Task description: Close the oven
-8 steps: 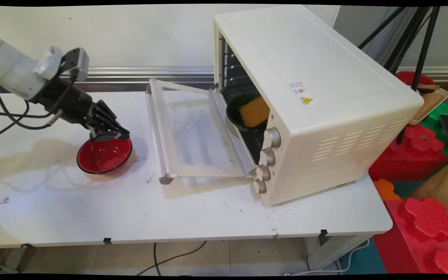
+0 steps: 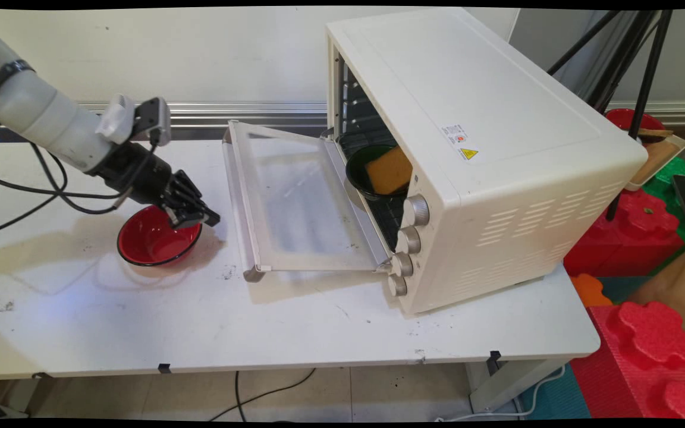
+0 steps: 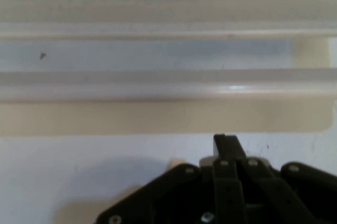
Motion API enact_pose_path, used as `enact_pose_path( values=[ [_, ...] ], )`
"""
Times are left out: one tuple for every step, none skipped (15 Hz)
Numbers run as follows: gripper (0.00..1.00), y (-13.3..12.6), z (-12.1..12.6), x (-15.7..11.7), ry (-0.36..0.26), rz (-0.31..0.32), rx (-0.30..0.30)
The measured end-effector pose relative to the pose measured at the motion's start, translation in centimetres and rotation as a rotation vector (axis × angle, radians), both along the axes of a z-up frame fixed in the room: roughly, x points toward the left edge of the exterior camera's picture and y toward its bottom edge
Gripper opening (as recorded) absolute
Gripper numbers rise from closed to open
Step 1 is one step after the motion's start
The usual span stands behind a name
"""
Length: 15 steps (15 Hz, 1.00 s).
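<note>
Red round bowl [image 2: 158, 242] with a dark rim sits empty on the white table [image 2: 295, 324], left of the cream toaster oven's [image 2: 473, 148] dropped glass door [image 2: 295, 196]. Above the bowl's right rim, the black two-finger gripper [image 2: 197, 215] holds nothing, its fingers drawn together and pointing toward the door. Inside the oven, a dark bowl [image 2: 372, 172] holds an orange sponge-like block [image 2: 389, 170].

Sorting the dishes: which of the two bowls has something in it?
The black bowl inside the oven, holding an orange sponge; the red bowl by the gripper is empty.
</note>
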<state>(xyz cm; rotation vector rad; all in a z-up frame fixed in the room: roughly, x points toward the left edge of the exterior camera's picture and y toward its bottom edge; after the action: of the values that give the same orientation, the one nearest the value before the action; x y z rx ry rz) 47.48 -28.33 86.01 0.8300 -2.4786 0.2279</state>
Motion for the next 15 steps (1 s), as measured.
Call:
enact_pose_path(
  values=[
    [0.00, -0.1, -0.3, -0.2, 0.000, 0.001, 0.000],
    [0.00, -0.3, -0.7, -0.4, -0.001, 0.003, 0.000],
    [0.00, -0.5, -1.2, -0.7, 0.000, 0.006, 0.000],
    [0.00, -0.7, -1.7, -1.0, 0.002, 0.010, -0.001],
    [0.00, -0.9, -2.1, -1.2, 0.004, 0.012, -0.002],
    [0.00, -1.0, -2.3, -1.4, 0.005, 0.013, -0.003],
    [0.00, -1.1, -2.6, -1.6, 0.007, 0.014, -0.005],
    [0.00, -1.3, -3.0, -1.8, 0.009, 0.015, -0.008],
    [0.00, -1.4, -3.2, -2.0, 0.014, 0.016, -0.013],
    [0.00, -1.5, -3.4, -2.2, 0.019, 0.018, -0.018],
    [0.00, -1.6, -3.5, -2.3, 0.023, 0.019, -0.022],
    [0.00, -1.6, -3.6, -2.5, 0.029, 0.020, -0.027],
    [0.00, -1.7, -3.7, -2.6, 0.036, 0.020, -0.034],
    [0.00, -1.7, -3.7, -2.7, 0.044, 0.022, -0.041],
    [0.00, -1.8, -3.6, -2.7, 0.051, 0.024, -0.048]
  ],
)
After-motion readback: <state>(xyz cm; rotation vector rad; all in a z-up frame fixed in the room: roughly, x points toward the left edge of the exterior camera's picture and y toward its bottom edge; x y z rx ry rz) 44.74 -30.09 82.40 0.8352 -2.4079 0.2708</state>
